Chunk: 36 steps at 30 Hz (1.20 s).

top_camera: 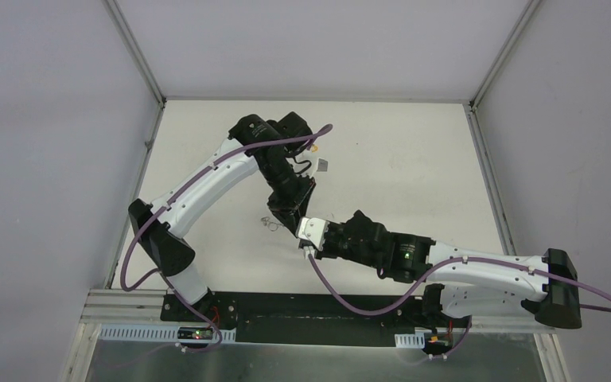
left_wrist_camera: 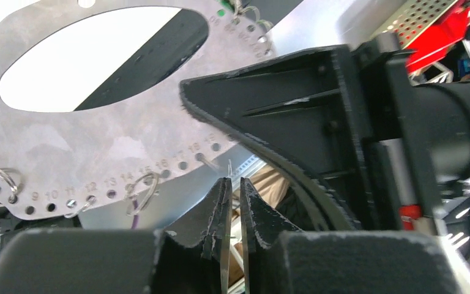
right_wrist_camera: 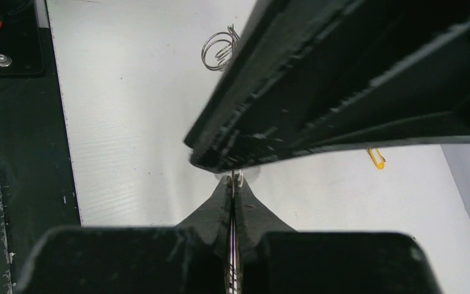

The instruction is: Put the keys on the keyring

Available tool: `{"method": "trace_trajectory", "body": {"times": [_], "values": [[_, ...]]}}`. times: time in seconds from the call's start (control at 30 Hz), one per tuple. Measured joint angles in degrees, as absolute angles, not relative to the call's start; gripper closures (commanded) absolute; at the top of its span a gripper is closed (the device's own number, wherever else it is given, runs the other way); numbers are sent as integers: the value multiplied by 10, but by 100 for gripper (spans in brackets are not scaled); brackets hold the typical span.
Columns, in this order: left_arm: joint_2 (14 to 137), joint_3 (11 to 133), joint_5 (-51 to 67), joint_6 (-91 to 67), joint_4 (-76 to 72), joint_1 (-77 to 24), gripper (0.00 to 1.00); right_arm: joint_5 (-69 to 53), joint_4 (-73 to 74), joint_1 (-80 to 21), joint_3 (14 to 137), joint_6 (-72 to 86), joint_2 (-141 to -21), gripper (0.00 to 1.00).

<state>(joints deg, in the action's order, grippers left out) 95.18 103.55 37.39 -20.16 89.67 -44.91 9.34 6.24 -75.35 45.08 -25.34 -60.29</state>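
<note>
The right gripper (right_wrist_camera: 234,179) is clamped tight, its fingers pressed flat together, with a bright sliver of metal showing at the tips. The left gripper (left_wrist_camera: 234,182) is all but closed, only a hairline gap between its fingers. A thin wire (left_wrist_camera: 229,168) stands up at its tips, perhaps pinched there, though the view does not settle it. The two grippers meet tip to tip over the near middle of the table (top_camera: 398,159), the left one crossing just above the right one's fingertips. The keyring (right_wrist_camera: 220,49) is held up off the table, edge-on in the right gripper's fingers. A yellow key (right_wrist_camera: 376,158) lies on the table farther out, well apart from the keyring. The left wrist view shows a grey plate (left_wrist_camera: 98,141) with numbered holes along its edge, and small split rings (left_wrist_camera: 144,193) hang from some of them.
</note>
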Motion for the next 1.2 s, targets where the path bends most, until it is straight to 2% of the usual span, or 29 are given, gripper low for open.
{"method": "trace_trajectory", "body": {"times": [0.13,0.47,0.7,0.77,0.93,1.07,1.2], "values": [[967,1081,373,-194,899,-449,69,97,63,-754,451,-255,-603,100],[967,1117,340,-182,901,-437,61,97,63,-754,451,-256,-603,100],[931,1143,260,-170,892,-434,58,96,63,-754,451,-249,-603,100],[882,1110,239,-172,879,-434,54,96,63,-754,451,-241,-602,100],[659,912,203,-188,748,-434,44,93,63,-754,451,-203,-595,100],[497,746,196,-197,594,-434,42,91,63,-754,451,-164,-589,100],[412,638,204,-173,455,-434,41,92,73,-754,451,-120,-588,100]]}}
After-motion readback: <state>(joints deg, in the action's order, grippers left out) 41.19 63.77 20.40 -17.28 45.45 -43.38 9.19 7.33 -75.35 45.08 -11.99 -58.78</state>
